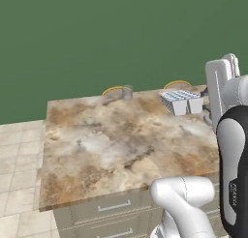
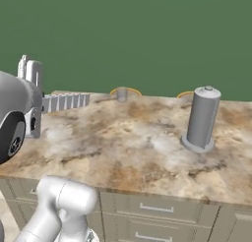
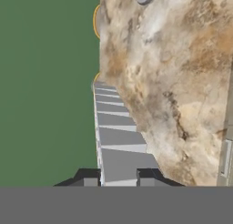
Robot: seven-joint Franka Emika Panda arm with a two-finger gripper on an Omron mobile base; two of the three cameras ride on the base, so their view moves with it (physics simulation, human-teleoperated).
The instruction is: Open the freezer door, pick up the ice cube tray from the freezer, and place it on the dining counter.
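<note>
Pale-blue ice cube tray (image 1: 181, 102): my pincer (image 3: 118, 178) clenches one end, keeping it cantilevered above the marbled tabletop (image 1: 121, 150) for set-down.

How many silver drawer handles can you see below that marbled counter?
3 in the right base view: one handle under the counter edge, another below it, and a third at far left, partly hidden by the arm. The arm may hide others.

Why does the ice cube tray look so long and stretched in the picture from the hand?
Hand view: the camera looks along the ice cube tray from its held end, so near cells look big and far ones shrink. Left base view: the tray looks short. Right base view: the counter shows soft, even light and no glare.
</note>
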